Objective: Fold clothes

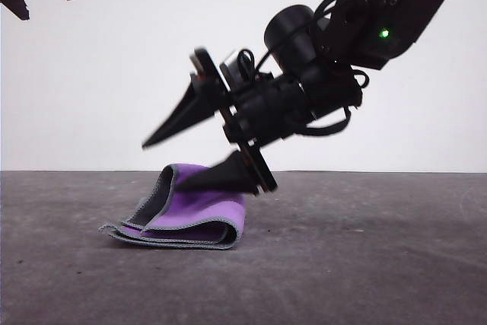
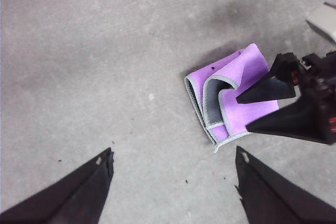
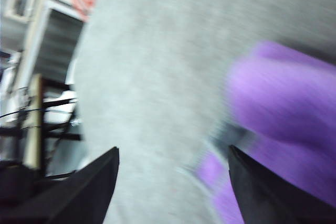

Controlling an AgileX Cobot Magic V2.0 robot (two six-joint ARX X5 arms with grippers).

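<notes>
While folded on the grey table (image 1: 380,264):
Cloth count: one small purple-and-dark-grey soft cloth (image 1: 199,215).
Lie: long axis left-right; fold rightward.
Grippers: two.
Right gripper (image 1: 183,159): spread, lower finger on cloth.
Left gripper (image 2: 173,169): spread, raised.

front view sits low at table (image 1: 365,264) level; left wrist view looks straight down, sharing the cloth (image 1: 199,215); right wrist view close, blurred.
</notes>
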